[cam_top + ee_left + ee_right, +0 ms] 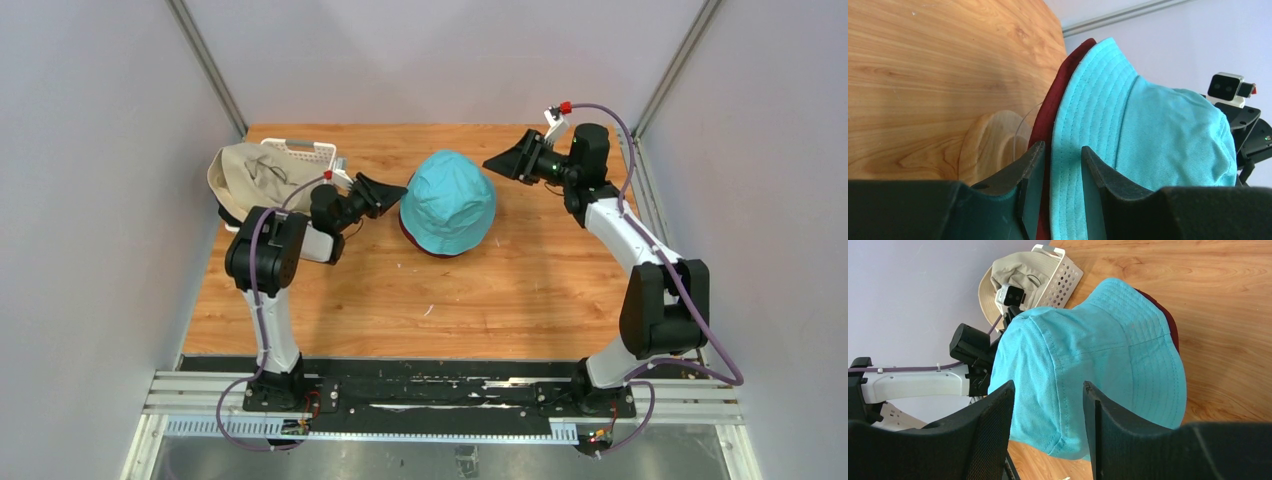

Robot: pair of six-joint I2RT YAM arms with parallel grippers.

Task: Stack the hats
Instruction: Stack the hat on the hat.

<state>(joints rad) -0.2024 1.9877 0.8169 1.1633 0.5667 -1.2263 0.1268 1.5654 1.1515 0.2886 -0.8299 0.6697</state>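
Observation:
A teal hat (pixel 448 203) sits mid-table on top of a maroon hat (pixel 421 245), of which only the rim shows. In the left wrist view the teal brim (pixel 1073 125) and the maroon rim (pixel 1048 115) lie over a wooden stand (pixel 993 145). My left gripper (pixel 400 190) is open at the teal hat's left brim, and in its own view (pixel 1063 150) the brim runs between its fingers. My right gripper (pixel 497 162) is open and empty, up behind and to the right of the hat; it also shows in the right wrist view (pixel 1048 390). A beige hat (pixel 250 175) lies over the basket. The other hats are out of view.
A white lattice basket (pixel 318 152) stands at the back left under the beige hat, and it also shows in the right wrist view (pixel 1063 277). Grey walls close in the left, right and back of the wooden table (pixel 520 290).

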